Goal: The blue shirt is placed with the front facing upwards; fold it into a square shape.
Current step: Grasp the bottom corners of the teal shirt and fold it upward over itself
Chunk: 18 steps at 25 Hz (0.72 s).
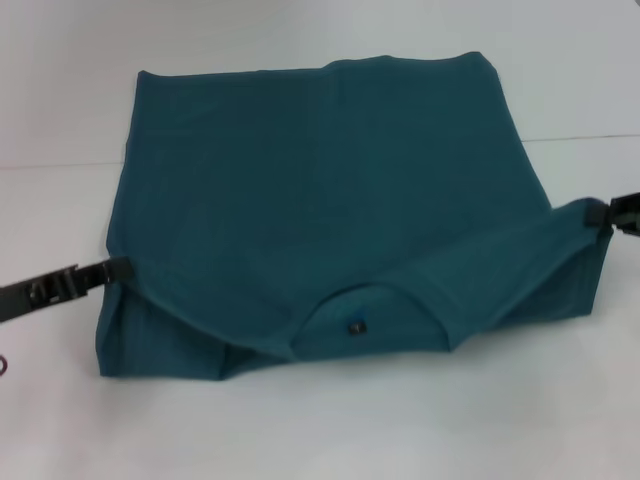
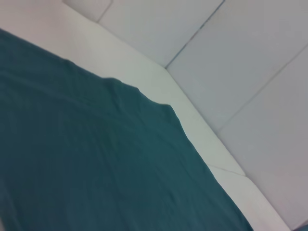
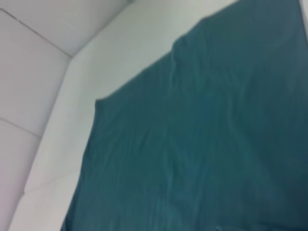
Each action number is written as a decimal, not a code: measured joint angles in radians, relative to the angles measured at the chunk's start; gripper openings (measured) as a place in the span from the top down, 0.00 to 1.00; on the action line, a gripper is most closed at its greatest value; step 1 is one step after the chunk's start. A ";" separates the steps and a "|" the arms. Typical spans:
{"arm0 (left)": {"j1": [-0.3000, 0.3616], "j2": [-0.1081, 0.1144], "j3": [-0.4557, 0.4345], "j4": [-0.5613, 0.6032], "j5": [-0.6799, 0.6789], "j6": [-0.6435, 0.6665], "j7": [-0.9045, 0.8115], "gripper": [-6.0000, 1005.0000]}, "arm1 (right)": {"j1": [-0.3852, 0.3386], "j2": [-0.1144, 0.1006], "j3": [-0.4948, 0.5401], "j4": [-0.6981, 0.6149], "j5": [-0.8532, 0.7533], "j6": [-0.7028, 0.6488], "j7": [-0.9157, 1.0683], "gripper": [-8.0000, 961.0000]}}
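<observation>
— Between both grippers, what lies there?
— The blue shirt (image 1: 330,190), spread on the white table (image 1: 320,430); left gripper (image 1: 118,268) and right gripper (image 1: 600,215) each pinch a side edge.

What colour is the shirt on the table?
Dark teal-blue; the blue shirt shows best in the head view.

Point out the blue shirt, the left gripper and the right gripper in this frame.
blue shirt (image 1: 330,180): head view, on the flat middle of the fabric.
left gripper (image 1: 118,268): head view, at its tips on the shirt's left edge.
right gripper (image 1: 600,214): head view, at its tips on the shirt's right corner.
</observation>
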 joint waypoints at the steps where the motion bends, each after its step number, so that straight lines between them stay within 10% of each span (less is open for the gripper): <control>1: -0.009 0.002 -0.001 -0.001 0.000 -0.010 0.001 0.96 | 0.001 -0.002 0.000 0.000 0.008 0.006 0.002 0.96; 18: -0.130 0.014 0.006 -0.052 -0.001 -0.209 0.036 0.96 | 0.033 -0.015 -0.002 0.111 0.121 0.201 -0.013 0.96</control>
